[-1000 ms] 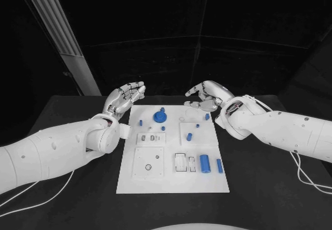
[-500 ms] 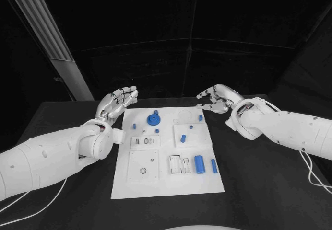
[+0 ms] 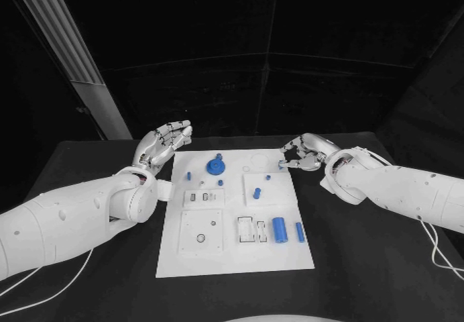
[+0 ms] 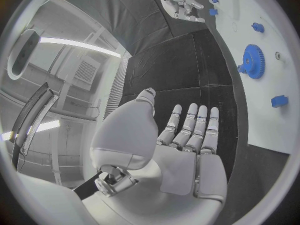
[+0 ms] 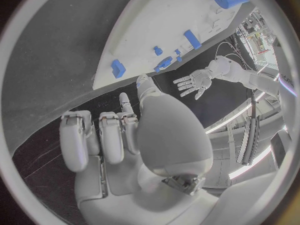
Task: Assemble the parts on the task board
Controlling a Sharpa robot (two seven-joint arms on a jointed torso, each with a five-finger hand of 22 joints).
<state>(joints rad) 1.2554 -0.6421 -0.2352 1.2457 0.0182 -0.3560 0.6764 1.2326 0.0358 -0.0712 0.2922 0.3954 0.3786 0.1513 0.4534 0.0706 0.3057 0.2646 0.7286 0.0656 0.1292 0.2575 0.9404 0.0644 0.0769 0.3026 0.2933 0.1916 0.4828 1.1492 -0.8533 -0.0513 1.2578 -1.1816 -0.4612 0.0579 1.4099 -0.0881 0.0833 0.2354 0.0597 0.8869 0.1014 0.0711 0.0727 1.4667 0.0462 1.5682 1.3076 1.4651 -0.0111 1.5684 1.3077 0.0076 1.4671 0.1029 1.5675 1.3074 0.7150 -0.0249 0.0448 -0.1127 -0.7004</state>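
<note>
task board — between hands | left hand spread, empty | right hand curled (empty), beside board's far corner

White task board with blue parts on black table.

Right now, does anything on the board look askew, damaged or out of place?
Nothing stands out. The board lies flat and whole, the blue parts, gear included, sit on it, none off the edge. Left hand is open beside it; right hand hovers at its far corner.
</note>
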